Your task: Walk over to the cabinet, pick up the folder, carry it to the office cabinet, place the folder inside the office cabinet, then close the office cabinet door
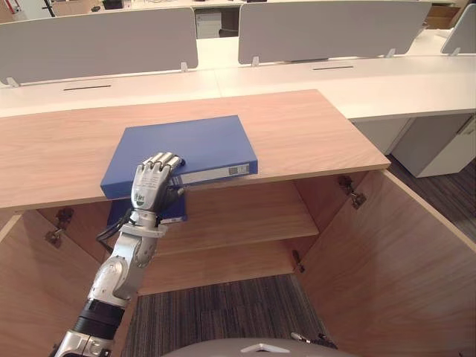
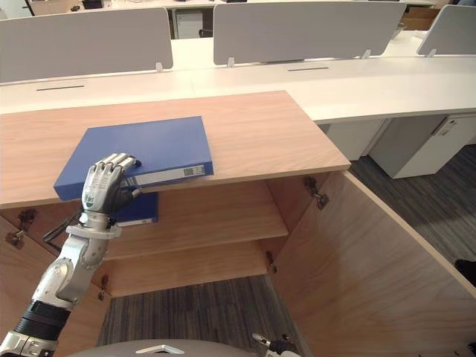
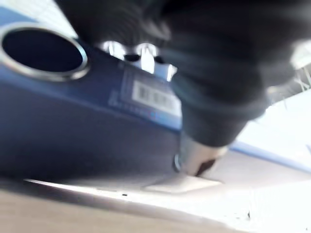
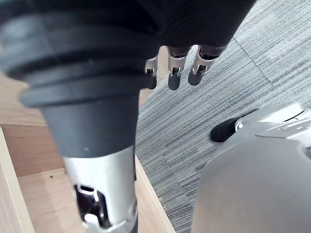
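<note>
Blue folder (image 1: 190, 149) on wooden cabinet (image 1: 312, 134), left robot hand (image 1: 152, 184) pinching edge; door (image 1: 387, 253) open.

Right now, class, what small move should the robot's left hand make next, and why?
Probably lift the blue folder slightly and draw it off the cabinet top. The left hand has its fingers curled over the folder's spine edge, which overhangs the front, and the shelf below lies open.

The left arm (image 1: 111, 279) reaches up and forward from the lower left, with the wrist straight. The left hand (image 1: 152, 182) faces back-up, its fingers (image 1: 165, 161) curled over the near edge of a blue folder (image 1: 186, 145) and its thumb tucked beneath. The right hand (image 4: 175, 73) hangs low, fingers loosely straight, holding nothing.
</note>
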Robot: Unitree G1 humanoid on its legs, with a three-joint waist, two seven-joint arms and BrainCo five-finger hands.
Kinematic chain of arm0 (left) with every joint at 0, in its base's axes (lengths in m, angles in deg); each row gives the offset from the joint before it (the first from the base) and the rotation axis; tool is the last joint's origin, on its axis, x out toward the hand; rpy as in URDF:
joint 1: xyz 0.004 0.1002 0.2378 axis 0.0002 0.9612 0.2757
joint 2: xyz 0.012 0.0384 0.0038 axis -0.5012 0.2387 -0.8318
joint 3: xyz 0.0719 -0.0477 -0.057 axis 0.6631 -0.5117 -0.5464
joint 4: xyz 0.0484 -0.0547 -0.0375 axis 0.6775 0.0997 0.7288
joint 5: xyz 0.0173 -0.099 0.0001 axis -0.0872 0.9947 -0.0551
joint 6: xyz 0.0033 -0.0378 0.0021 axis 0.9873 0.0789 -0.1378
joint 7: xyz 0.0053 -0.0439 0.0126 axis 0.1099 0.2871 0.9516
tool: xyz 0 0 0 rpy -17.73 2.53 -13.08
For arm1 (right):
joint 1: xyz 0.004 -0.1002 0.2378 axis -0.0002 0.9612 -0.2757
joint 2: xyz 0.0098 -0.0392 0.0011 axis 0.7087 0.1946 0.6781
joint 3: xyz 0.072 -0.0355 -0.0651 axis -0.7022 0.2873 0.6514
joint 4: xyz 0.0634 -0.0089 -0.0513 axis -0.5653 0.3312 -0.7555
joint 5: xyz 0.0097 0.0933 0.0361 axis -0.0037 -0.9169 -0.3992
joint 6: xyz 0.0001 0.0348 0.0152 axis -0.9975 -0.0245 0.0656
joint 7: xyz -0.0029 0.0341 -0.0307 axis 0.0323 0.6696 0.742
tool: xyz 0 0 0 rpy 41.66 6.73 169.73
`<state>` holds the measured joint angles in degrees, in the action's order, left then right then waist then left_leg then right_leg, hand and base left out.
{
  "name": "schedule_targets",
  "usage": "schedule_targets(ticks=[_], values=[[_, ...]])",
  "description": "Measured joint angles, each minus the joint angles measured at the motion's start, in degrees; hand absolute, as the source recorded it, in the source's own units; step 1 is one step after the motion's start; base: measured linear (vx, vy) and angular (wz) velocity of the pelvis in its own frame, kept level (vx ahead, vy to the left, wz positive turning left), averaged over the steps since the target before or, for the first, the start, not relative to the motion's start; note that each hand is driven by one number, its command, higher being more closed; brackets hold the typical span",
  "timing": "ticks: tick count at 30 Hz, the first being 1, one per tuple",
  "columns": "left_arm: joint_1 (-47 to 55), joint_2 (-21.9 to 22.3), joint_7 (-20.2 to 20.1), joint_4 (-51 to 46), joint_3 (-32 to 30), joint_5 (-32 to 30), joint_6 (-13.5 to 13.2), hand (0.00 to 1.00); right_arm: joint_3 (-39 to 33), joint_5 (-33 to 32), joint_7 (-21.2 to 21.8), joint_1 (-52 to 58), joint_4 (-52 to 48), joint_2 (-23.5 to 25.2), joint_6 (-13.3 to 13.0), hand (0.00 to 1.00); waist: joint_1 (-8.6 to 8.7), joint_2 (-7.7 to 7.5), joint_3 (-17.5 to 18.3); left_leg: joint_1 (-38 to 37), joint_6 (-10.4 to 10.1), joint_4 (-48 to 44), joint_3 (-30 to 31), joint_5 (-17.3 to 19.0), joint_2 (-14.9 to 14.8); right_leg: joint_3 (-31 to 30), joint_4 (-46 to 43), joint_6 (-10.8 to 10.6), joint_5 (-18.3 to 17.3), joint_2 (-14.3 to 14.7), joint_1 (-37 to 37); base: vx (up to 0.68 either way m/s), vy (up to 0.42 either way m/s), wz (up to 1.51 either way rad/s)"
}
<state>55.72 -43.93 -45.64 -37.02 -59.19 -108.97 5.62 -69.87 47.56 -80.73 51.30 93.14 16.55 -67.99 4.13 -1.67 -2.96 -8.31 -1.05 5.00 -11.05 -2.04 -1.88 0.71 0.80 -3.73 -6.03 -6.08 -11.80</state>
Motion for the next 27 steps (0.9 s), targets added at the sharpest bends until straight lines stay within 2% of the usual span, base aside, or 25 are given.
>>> schedule_targets(ticks=[4,10,14,19,22,27], values=[[0.2,1.5,0.7,-2.6,-1.8,3.3,-0.2,1.00,1.3,-2.2,0.0,-0.1,-0.1,-0.1,-0.3,0.00,-0.02,-0.09,-0.1,0.0,-0.1,0.0,-0.1,0.1,0.0,0.0,0.1,0.0,0.0,0.0,0.0,-0.01,-0.044,-0.01],[2.4,6.4,3.9,-11.5,-5.2,12.0,-0.1,1.00,3.8,-5.0,-0.2,-0.1,-0.9,-0.1,-1.6,0.00,-0.57,-0.27,0.1,0.6,-0.1,-0.1,-1.6,0.1,-0.6,-2.3,-1.2,-0.2,0.1,0.4,2.0,-0.02,-0.033,-0.14],[4.1,9.3,5.4,-16.6,-5.7,16.4,-0.4,1.00,5.3,-8.7,-0.2,0.6,-5.4,0.5,-2.8,0.00,-0.36,-0.19,0.2,0.9,-0.1,0.0,-2.3,0.1,-0.8,-3.5,-2.2,-0.2,0.1,0.5,3.3,-0.05,-0.022,-0.11],[6.9,13.6,7.4,-24.3,-5.9,22.0,-1.8,1.00,8.1,-13.7,-0.1,4.3,-21.5,3.4,-5.8,0.00,-0.30,-0.05,0.2,1.2,0.2,0.0,-2.4,-0.5,-0.7,-3.7,-3.4,-0.4,0.2,0.6,4.3,-0.07,-0.023,-0.02],[8.3,15.2,8.6,-27.7,-6.0,22.8,-2.4,1.00,9.2,-15.8,-0.1,5.5,-29.3,4.8,-7.5,0.00,-0.24,0.02,0.2,1.4,0.3,0.0,-2.6,-0.6,-0.7,-3.8,-3.9,-0.4,0.2,0.6,4.9,-0.07,-0.019,-0.04],[10.6,18.3,10.4,-33.3,-6.8,26.0,-4.5,1.00,11.2,-21.4,0.2,8.6,-47.9,7.2,-11.7,0.00,-0.17,0.22,0.2,2.1,0.2,0.0,-3.1,-0.8,-0.6,-4.6,-3.7,-1.0,0.6,0.5,6.1,-0.06,-0.014,-0.06]])
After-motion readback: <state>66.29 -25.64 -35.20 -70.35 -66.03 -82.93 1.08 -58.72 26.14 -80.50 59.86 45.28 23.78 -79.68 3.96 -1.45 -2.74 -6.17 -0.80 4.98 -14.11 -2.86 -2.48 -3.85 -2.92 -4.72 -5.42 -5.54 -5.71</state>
